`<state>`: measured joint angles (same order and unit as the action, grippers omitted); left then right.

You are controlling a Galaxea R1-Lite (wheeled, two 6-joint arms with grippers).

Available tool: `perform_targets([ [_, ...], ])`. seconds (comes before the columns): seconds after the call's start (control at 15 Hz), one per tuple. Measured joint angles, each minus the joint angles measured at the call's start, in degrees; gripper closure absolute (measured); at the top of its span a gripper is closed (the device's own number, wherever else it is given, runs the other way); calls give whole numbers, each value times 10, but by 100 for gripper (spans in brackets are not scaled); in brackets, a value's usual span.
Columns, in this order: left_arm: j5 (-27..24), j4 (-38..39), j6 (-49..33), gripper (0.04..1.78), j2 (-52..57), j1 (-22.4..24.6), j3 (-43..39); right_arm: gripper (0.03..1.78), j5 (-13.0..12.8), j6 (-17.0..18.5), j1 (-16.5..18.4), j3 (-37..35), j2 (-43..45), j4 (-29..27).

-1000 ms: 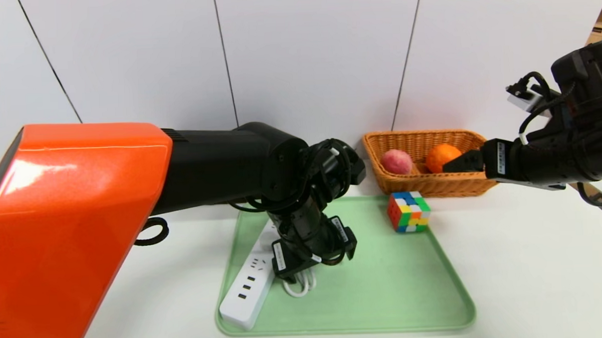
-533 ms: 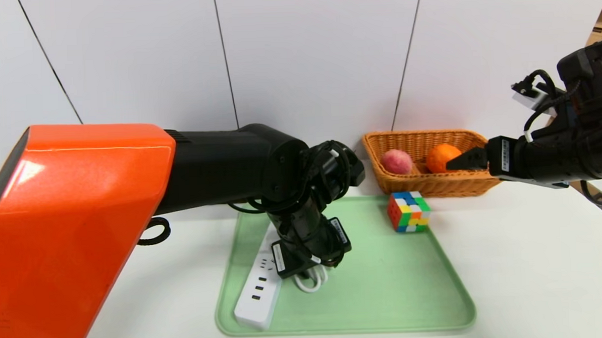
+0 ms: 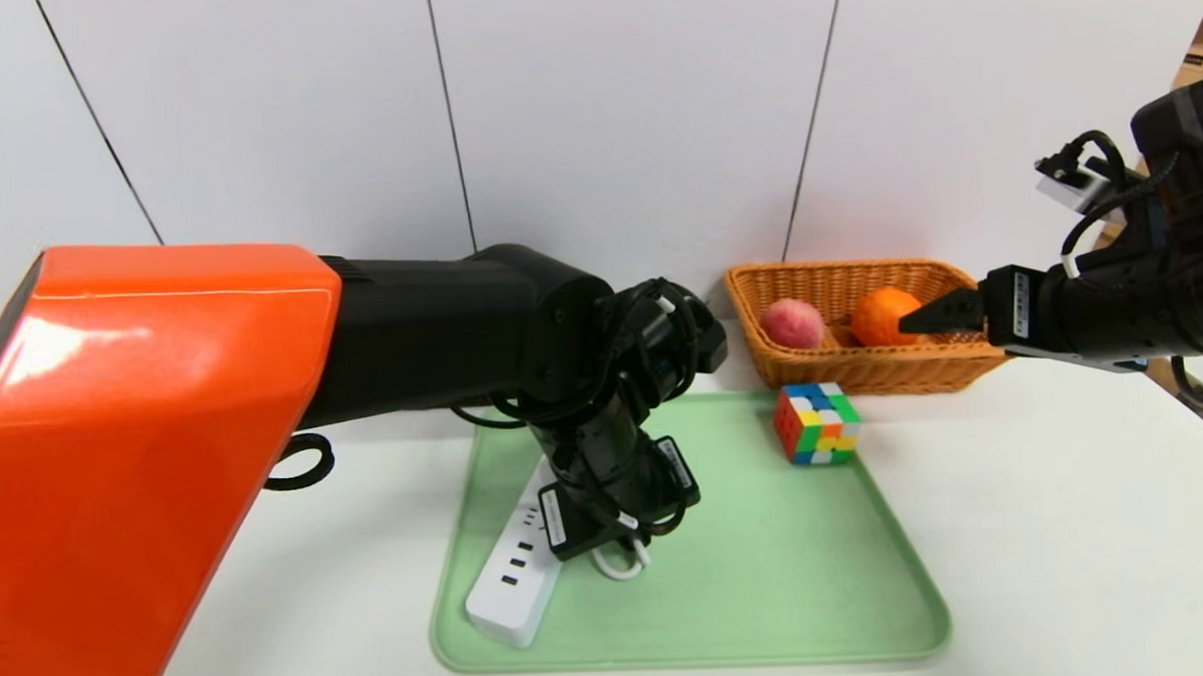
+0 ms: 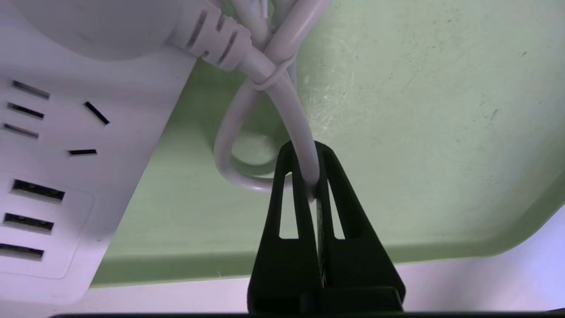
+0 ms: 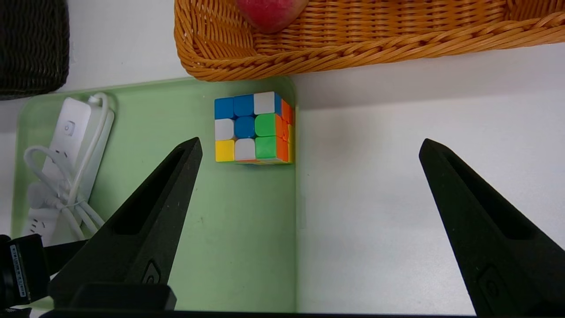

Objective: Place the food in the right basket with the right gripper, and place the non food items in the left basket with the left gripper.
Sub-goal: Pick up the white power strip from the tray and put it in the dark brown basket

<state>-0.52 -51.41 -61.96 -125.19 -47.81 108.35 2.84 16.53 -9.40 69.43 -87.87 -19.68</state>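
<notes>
Power strip (image 3: 513,591), white with sockets and USB slots, is lying on the left part of the green tray (image 3: 790,572), one end close to the tray's near rim. Its white cable (image 4: 282,115) is bundled in loops beside the strip and tied with a thin band; the plug end is resting against the strip's body. The left gripper (image 4: 309,176) is reaching down over the tray and is pinching one strand of that cable between its two black fingers, which are sitting nearly together with only the cord between them. In the head view the left gripper (image 3: 608,538) is hanging right over the loops, partly hiding them.

Toward the tray's far right corner a colourful puzzle cube (image 3: 817,423) is standing on the green surface, just in front of the orange wicker basket (image 3: 863,374). That basket is sitting on the white table (image 3: 1068,522) behind the tray, and a pink peach (image 3: 792,323) and an orange (image 3: 881,314) are lying inside it, side by side.

The right gripper (image 3: 936,314) is hovering in front of the basket, above the tray's right edge, its tips short of the basket. In its wrist view the right gripper (image 5: 309,150) is spread wide with nothing between the fingers. A dark woven basket (image 5: 33,44) is showing at the edge of that view, beyond the tray's far left corner.
</notes>
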Motion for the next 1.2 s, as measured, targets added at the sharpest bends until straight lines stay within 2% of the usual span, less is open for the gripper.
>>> perform_targets([
  [0.27,-10,-13,6,174,23,0,0,11,1,0,5,0,3,0],
  [0.6,-132,-7,62,174,73,0,2,11,1,-1,6,-2,6,-1],
  [1.2,-164,25,105,174,164,27,9,11,0,-12,8,-10,15,-2],
])
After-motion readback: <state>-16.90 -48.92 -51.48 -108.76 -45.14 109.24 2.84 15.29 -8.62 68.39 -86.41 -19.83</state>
